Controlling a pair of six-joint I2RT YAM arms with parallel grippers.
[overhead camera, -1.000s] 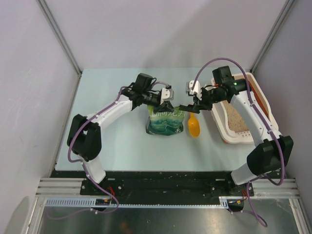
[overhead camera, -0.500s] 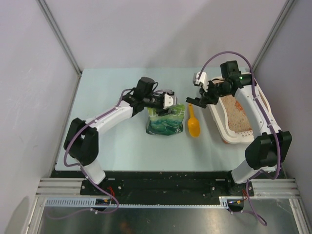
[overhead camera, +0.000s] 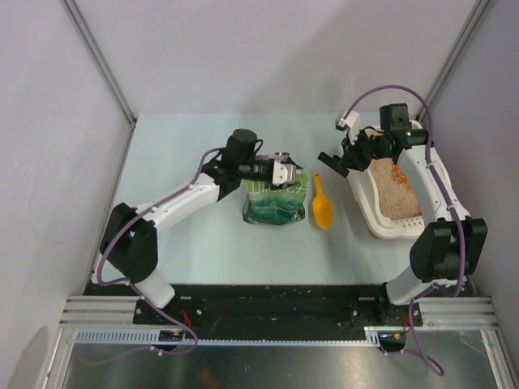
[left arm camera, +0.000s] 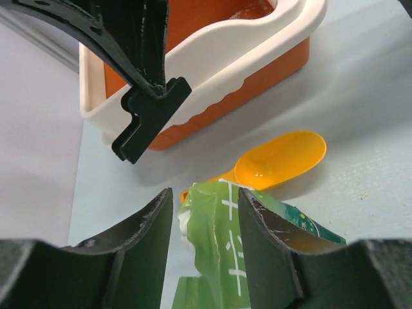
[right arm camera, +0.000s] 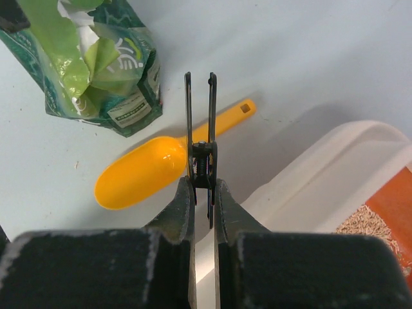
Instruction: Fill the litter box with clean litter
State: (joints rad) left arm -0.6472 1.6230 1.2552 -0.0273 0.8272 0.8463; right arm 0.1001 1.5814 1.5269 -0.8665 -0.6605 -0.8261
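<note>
The litter box (overhead camera: 362, 199), a white tray with an orange inside, stands at the right and holds a layer of beige clean litter (overhead camera: 397, 193). It also shows in the left wrist view (left arm camera: 212, 84) and the right wrist view (right arm camera: 322, 187), with litter (right arm camera: 370, 225) in its corner. A green bag (overhead camera: 276, 207) stands mid-table. My left gripper (overhead camera: 285, 173) is partly open at the bag's crumpled top (left arm camera: 215, 244). My right gripper (overhead camera: 339, 158) is shut on a black clip (right arm camera: 199, 116) and holds it above the table between bag and box.
An orange plastic scoop (overhead camera: 323, 209) lies on the table between the bag and the litter box, handle pointing away from the arms; it also shows in the right wrist view (right arm camera: 145, 170). Grey walls close in the table at left, back and right.
My right gripper has drawn away from the bag's top toward the litter box, carrying the black clip. My left gripper has stayed at the bag's top.
</note>
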